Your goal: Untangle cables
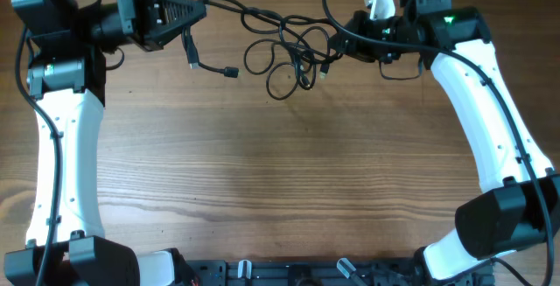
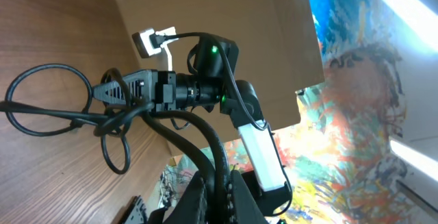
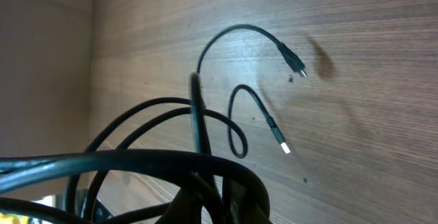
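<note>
The cables (image 1: 284, 54) are found at the far edge of the tabletop (image 1: 280, 172), near its middle, as a loose knot of overlapping black loops strung between the two arms. From the knot, two strands are led left along the far edge to the left claw (image 1: 199, 6). That claw is pointed right and is closed on the strands at its tip. Two loose ends are seen below those strands, just left of the knot. One plug end (image 1: 191, 60) hangs nearer the left claw and a second plug end (image 1: 231, 73) lies a little right of it, toward the knot.

The right claw (image 1: 337, 43) is set against the right side of the knot and is pointed left. In the left wrist view, the right claw (image 2: 102, 94) is shown with its fingers drawn together. The cables (image 2: 68, 116) are bunched at its tip, so it is taken to be gripping them. A wide loop is thrown out to the left over the wood.

In the right wrist view, thick strands of the cables (image 3: 164, 162) fill the near foreground, and the claw's own fingers are hidden behind them. Beyond the strands, the two plug ends are seen over the tabletop (image 3: 369, 80), each on a curved cord.
</note>
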You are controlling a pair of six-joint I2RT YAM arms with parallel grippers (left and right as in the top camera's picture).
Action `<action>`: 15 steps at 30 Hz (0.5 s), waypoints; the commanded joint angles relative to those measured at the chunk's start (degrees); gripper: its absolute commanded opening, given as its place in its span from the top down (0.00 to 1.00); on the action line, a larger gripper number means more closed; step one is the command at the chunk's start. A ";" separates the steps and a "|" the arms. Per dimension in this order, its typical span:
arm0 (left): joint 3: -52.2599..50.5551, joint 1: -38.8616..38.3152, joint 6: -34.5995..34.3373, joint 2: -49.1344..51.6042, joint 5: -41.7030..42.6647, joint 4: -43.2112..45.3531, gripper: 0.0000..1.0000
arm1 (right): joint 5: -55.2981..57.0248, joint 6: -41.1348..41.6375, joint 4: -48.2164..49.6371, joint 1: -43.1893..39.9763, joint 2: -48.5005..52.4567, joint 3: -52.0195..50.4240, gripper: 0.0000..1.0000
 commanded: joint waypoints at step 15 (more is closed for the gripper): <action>-8.35 -18.56 38.84 -2.51 -76.08 -48.35 0.45 | 6.36 -15.34 -6.10 -6.25 2.34 -2.19 0.95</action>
